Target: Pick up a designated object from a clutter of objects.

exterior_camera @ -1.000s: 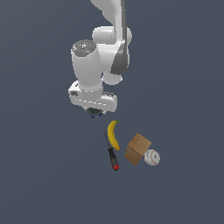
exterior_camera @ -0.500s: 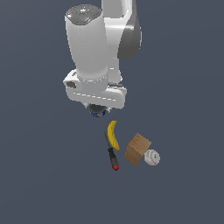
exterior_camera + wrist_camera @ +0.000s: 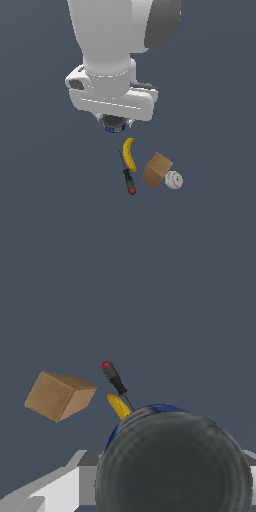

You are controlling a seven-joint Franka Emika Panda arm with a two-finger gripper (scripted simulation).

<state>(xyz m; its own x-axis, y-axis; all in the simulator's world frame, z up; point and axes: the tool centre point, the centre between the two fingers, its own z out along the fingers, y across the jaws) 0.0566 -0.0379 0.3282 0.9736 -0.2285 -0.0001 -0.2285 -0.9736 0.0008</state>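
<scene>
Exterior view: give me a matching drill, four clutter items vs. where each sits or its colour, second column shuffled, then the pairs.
Column 1:
1. banana
2. screwdriver
3. wooden block
4. baseball

Column 2:
A. brown, between the banana and the ball
B. white, farthest to the exterior view's right
C. yellow, nearest the small dark can under the gripper
D. black shaft, red end

Pairs: 1-C, 2-D, 3-A, 4-B
</scene>
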